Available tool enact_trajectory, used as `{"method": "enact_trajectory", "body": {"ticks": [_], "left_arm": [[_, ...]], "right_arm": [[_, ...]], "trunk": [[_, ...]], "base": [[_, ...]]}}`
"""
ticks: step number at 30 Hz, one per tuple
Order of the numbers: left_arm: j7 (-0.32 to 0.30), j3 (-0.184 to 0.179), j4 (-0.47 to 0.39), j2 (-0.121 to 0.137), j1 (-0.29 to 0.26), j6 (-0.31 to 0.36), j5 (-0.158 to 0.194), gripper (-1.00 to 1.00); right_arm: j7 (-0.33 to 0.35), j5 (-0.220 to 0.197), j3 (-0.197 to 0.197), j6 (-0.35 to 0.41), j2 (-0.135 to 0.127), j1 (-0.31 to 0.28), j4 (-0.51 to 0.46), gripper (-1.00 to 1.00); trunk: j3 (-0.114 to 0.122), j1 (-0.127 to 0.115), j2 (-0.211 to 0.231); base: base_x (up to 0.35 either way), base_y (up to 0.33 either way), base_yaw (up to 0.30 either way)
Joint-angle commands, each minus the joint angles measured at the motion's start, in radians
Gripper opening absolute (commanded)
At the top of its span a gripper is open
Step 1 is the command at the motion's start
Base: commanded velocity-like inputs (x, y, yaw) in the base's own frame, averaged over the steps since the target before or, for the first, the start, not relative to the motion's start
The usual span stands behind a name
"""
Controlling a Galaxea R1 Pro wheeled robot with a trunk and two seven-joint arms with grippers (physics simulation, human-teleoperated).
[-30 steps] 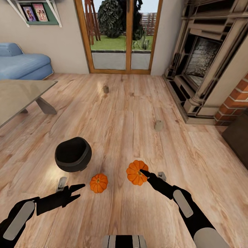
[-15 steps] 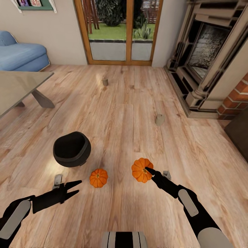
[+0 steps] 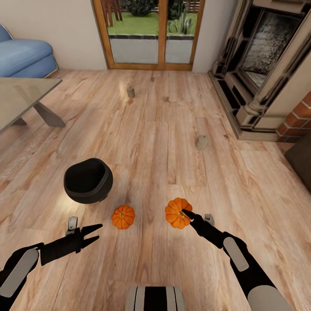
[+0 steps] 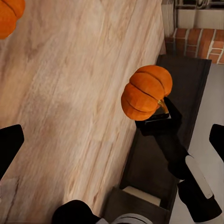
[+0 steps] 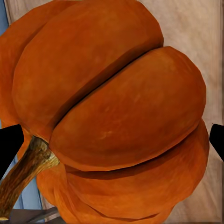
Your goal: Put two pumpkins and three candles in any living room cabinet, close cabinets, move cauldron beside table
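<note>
Two pumpkins are out of the cabinet. One pumpkin (image 3: 123, 217) sits on the wooden floor (image 3: 151, 142) just ahead of the left hand (image 3: 96, 231), whose fingers are spread apart with nothing between them. The other pumpkin (image 3: 178, 213) is at the tip of the right hand (image 3: 186, 213). The left wrist view shows this held pumpkin (image 4: 146, 92) with the dark fingers pinched at its stem side, so I judge the hand has closed on it, though how firmly I cannot tell.

Candles show on the floor farther off: one candle (image 3: 201, 142) toward the fireplace (image 3: 268, 73), another candle (image 3: 130, 91) near the glass doors (image 3: 149, 34). A third I cannot pick out for sure.

The cauldron (image 3: 88, 180) stands on the floor near the loose pumpkin, apart from the table at the left.

A dark brown corner at the right edge looks like the cabinet (image 3: 302, 166). By my reckoning almost everything is left: nothing is stowed, and the cauldron is not yet placed.
</note>
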Motion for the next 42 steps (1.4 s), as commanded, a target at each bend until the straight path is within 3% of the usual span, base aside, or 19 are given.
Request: {"method": "enact_trajectory", "body": {"ticks": [1, 6, 20, 42], "left_arm": [[-0.004, 0.001, 0.000, 0.000, 0.000, 0.005, -0.001, 1.00], [-0.004, 0.001, -0.002, 0.002, 0.000, 0.005, 0.002, 1.00], [-0.004, 0.001, -0.001, 0.002, 0.000, 0.005, 0.006, 1.00], [-0.004, 0.001, 0.001, 0.005, 0.000, 0.006, 0.007, 1.00]], "right_arm": [[0.002, -0.010, -0.002, 0.009, 0.000, 0.000, 0.000, -1.00], [0.002, -0.008, -0.002, 0.005, 0.001, 0.000, -0.001, -1.00], [-0.001, 0.002, -0.002, 0.003, 0.001, 0.000, -0.002, -1.00], [0.000, 0.004, -0.002, 0.003, 0.001, -0.001, -0.003, -1.00]], "trunk": [[-0.005, 0.000, -0.001], [-0.024, 0.002, -0.002], [-0.024, 0.002, -0.002], [-0.024, 0.002, -0.002]], "base": [[0.000, 0.000, 0.000], [0.000, 0.000, 0.000], [0.008, 0.000, 0.000], [0.129, -0.009, 0.000]]}}
